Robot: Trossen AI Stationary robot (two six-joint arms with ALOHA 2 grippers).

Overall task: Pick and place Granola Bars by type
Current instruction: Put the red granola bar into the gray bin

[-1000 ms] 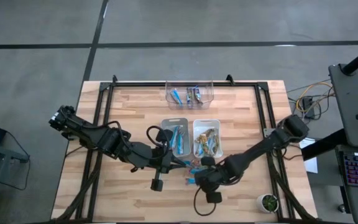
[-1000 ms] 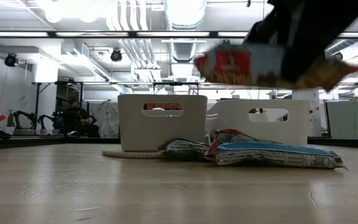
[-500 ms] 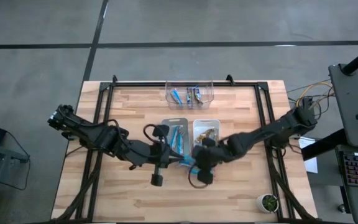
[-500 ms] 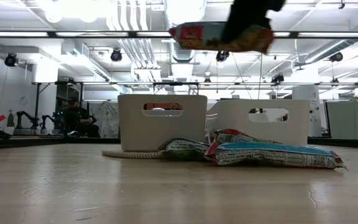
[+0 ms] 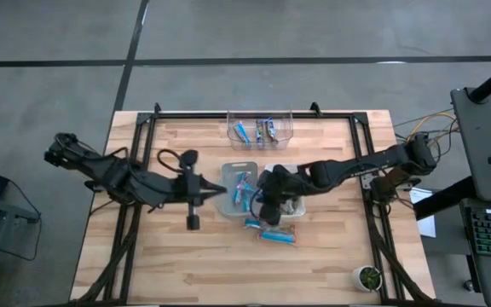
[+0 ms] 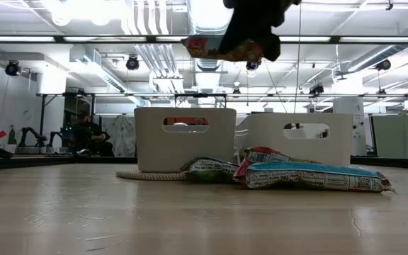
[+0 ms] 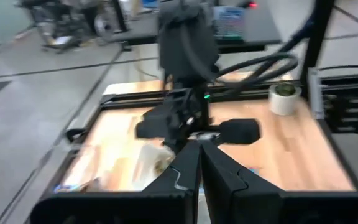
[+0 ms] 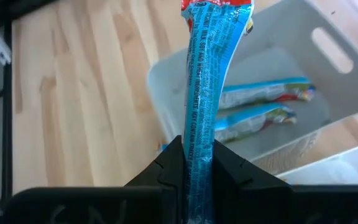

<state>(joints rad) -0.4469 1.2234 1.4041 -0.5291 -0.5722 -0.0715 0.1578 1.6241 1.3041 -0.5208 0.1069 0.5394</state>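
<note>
Three bars lie on my wooden table [image 5: 177, 256] frame-centre; right gripper [image 8: 197, 163] pinches a blue bar [image 8: 207, 93], left gripper [image 7: 199, 163] closed empty.

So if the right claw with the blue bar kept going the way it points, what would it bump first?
Probably the grey bin. The right claw, shut on a blue bar, points down over that bin, where two blue bars already lie. The held bar would likely reach them first, though depth is hard to judge.
</note>
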